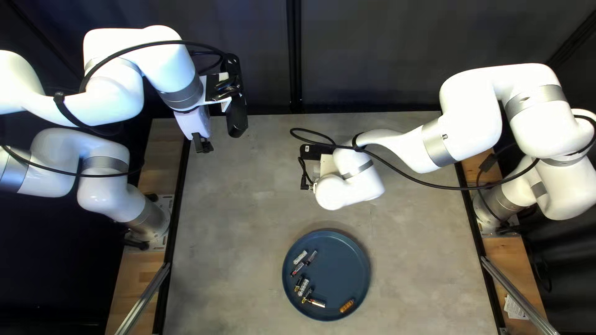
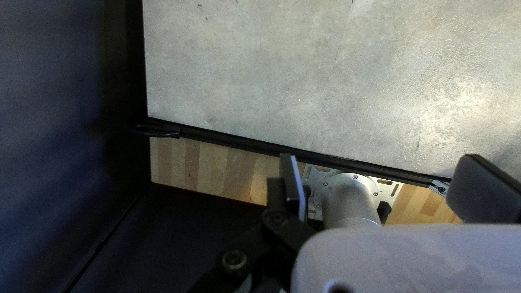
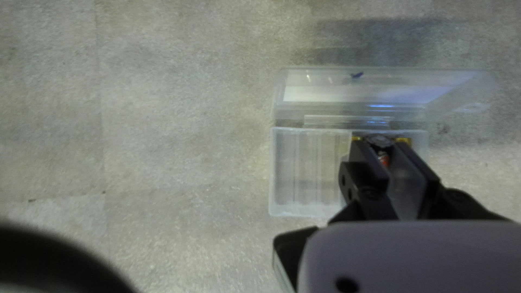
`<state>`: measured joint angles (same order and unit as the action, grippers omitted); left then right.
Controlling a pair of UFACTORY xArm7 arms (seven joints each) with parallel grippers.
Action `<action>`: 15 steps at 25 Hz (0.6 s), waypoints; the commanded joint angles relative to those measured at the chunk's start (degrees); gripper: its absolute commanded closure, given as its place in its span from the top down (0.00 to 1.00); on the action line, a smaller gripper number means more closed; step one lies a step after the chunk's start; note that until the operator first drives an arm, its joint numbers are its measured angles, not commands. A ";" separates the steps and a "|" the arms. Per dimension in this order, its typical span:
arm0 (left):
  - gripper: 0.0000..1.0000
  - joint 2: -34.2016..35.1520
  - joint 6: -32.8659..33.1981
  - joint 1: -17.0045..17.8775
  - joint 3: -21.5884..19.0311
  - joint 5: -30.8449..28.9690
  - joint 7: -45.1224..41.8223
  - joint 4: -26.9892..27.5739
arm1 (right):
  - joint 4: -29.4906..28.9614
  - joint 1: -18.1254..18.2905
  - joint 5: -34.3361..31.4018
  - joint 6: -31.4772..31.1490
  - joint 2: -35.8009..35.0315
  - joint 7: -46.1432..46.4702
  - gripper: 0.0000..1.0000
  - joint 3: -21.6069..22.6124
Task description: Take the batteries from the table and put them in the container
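Top left view has the plate (image 1: 340, 267) on the tabletop (image 1: 248, 205), near the middle of its near edge. Batteries (image 1: 303, 287) lie apart or side by side along the plate's left rim, with an orange battery (image 1: 347, 306) on its own toward the near right rim. My left gripper (image 1: 202, 144) hangs by the tabletop's far left corner. In the left wrist view the left gripper (image 2: 382, 163) has its fingers spread wide apart, with my arm base (image 2: 347, 198) and the tabletop's left edge beyond them. My right gripper (image 1: 327, 164) is farther from the near edge than the plate, its fingertips hidden by the arm. The right wrist view shows the right gripper (image 3: 382, 142) over one half of the clear container (image 3: 309, 173), its fingers drawn close on either side of a held battery (image 3: 383, 158), which shows a dark round end and a bit of red. Gold battery ends (image 3: 403, 141) show in that same half, beside the fingertips. The other half, just beside the gripper, shows its molded slots, and the lid (image 3: 353, 89) stands open along the container's side ahead of the gripper.
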<state>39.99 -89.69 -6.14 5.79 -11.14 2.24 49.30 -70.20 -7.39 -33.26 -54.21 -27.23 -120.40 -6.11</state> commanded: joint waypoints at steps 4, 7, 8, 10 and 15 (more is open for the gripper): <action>1.00 0.00 0.00 0.00 0.00 0.00 0.00 0.00 | 0.91 -0.37 0.92 -0.98 2.69 0.05 1.00 0.53; 1.00 0.00 0.00 0.00 0.00 0.00 0.00 0.00 | -0.20 0.08 3.41 -2.69 4.45 2.31 1.00 1.36; 1.00 0.00 0.00 0.00 0.00 0.00 0.00 0.00 | -0.63 0.32 4.36 -3.22 4.80 3.10 1.00 1.58; 1.00 0.00 0.00 0.00 0.00 0.00 0.00 0.00 | -1.42 1.16 6.85 -4.22 5.42 5.21 1.00 2.04; 1.00 0.00 0.00 0.00 0.00 0.00 0.00 0.00 | -1.76 4.64 14.61 -5.55 7.34 13.45 1.00 3.26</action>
<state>39.99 -89.69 -6.14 5.79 -11.14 2.24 49.30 -71.91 -4.83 -22.77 -59.01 -21.30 -111.33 -3.60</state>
